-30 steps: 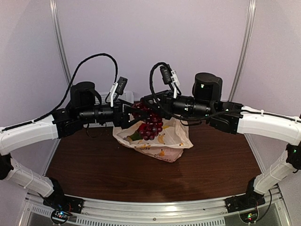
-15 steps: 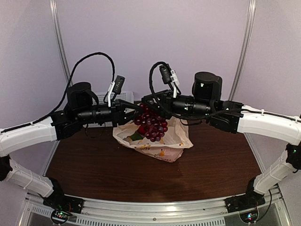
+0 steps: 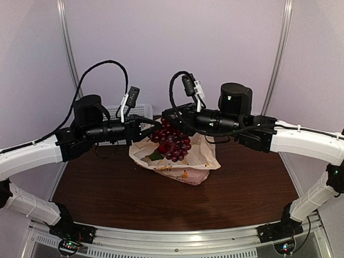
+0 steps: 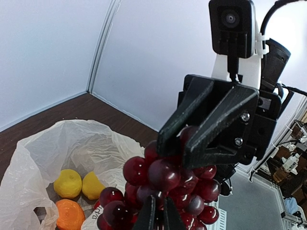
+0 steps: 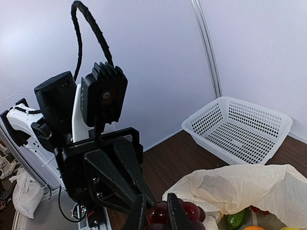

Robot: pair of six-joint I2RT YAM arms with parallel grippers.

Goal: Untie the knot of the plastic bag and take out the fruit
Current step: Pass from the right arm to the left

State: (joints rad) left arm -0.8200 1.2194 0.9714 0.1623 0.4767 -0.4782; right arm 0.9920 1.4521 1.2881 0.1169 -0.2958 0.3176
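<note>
– Status on the grippers?
– Right gripper is clamped on the top of the bunch of dark red round grapes. On the left wrist feed I see both its black fingers pinched in on the upper berries. The bunch hangs straight down under it.
– Left one?
– Left gripper faces the right one, almost tip to tip. Its fingers are narrow, nearly together, with the tips at the near side of the bunch. I can't tell whether they pinch a stem or only touch.
– Bag?
– Thin crinkly cream plastic bag with yellow banana print sits on the dark brown wooden table, directly beneath both grippers, mouth spread open. I can't tell if the lowest grapes touch the film.
– Other fruit?
– Inside the bag, below the left gripper, are two small yellow rounded fruits side by side, with one orange fruit just beside them. The right wrist feed shows a green fruit in the bag mouth, below and right of its fingers.
– Anything else?
– White perforated plastic basket on the table, beyond the bag and behind the left gripper.
</note>
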